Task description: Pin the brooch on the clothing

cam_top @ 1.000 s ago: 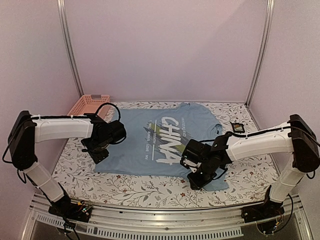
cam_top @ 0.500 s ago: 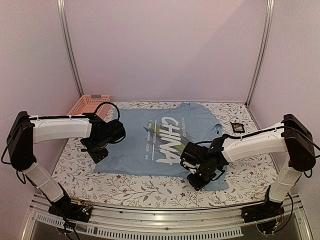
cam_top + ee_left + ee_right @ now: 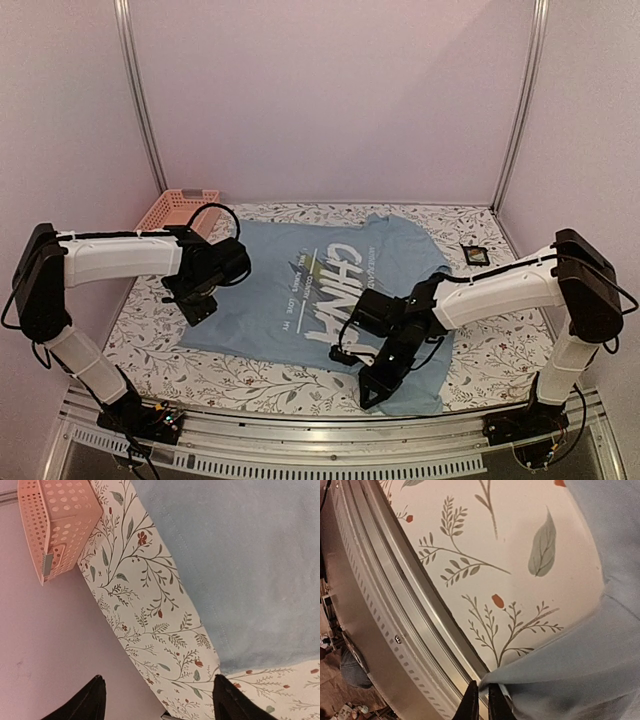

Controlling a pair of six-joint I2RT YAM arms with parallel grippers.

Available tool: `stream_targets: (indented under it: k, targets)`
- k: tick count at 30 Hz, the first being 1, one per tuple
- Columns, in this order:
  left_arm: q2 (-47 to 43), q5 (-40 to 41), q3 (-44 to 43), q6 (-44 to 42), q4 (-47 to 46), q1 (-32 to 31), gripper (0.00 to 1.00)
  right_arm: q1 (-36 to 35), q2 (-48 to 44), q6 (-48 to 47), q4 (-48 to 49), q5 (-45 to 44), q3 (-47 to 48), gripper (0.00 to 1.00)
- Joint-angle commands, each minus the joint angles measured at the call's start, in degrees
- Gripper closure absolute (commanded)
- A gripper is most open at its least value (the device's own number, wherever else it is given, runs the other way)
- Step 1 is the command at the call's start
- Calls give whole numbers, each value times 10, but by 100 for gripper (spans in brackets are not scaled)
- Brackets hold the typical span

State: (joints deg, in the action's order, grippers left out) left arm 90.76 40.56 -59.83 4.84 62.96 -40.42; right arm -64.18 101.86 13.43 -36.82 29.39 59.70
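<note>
Two end effectors work over a floral tabletop [image 3: 260, 375] on which a light blue shirt [image 3: 270, 290] lies spread with its white print [image 3: 335, 290] facing up. The right end effector [image 3: 367, 398] reaches down at the near edge of the tabletop, by the shirt's near hem. In the right wrist view its fingers [image 3: 471, 702] are pressed together on a fold of the shirt's edge [image 3: 600, 670], pinching the blue cloth right where the tabletop [image 3: 510, 545] meets the metal rail [image 3: 395, 610] along the front. The left end effector [image 3: 198, 312] hangs at the shirt's left side. In the left wrist view its two dark fingers [image 3: 95, 700] stand wide apart with nothing between them; under the gap lie a strip of flowered tabletop [image 3: 150, 595] and the pink wall beside it, just beside the shirt's stitched edge [image 3: 250, 555], and it touches nothing that can be seen. A pink perforated basket [image 3: 178, 208] sits at the far left corner, close beside the shirt, and shows again in the left wrist view [image 3: 55, 520]. A small black square frame [image 3: 474, 254] lies on the tabletop near the shirt's far right side.
</note>
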Motion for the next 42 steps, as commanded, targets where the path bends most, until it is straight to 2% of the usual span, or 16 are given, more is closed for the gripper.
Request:
stream_targets:
  k: [1, 5, 7, 10, 12, 14, 15, 17, 20, 24, 29, 36, 42]
  targets:
    - [-7, -7, 6, -10, -12, 7, 27, -2, 7, -24, -9, 45, 22, 83]
    - [3, -15, -9, -23, -21, 6, 27, 2, -12, -37, -26, 46, 59, 69]
    - [6, -21, -23, -36, -45, 6, 27, 19, -40, -38, -18, 57, 81, 66]
    - [2, -79, -54, -56, -120, 8, 27, 76, -79, -16, 18, 45, 86, 64]
    - [1, -123, -60, -66, -186, 10, 28, 132, -102, 19, 31, -4, 71, 63]
    - [4, -154, -49, -67, -261, 21, 29, 199, -120, 52, 30, -77, 50, 70]
    - [9, -165, -44, -61, -303, 37, 30, 234, -124, 66, 29, -116, 38, 76]
    - [32, -178, -39, -39, -339, 65, 37, 288, -128, 101, 33, -163, 19, 88]
    - [76, -165, -36, -2, -354, 91, 51, 317, -126, 107, 43, -221, -1, 94]
    - [107, -154, 0, 43, -353, 95, 55, 326, -108, 103, 43, -252, -36, 96]
    - [90, -202, 64, 127, -347, 89, 61, 336, -85, 111, 51, -273, -90, 97]
    - [-10, -263, 197, 318, -404, 67, 58, 365, -102, 118, 54, -271, -144, 97]
    - [-32, -247, 243, 409, -356, 23, 58, 366, -123, 116, 53, -262, -154, 97]
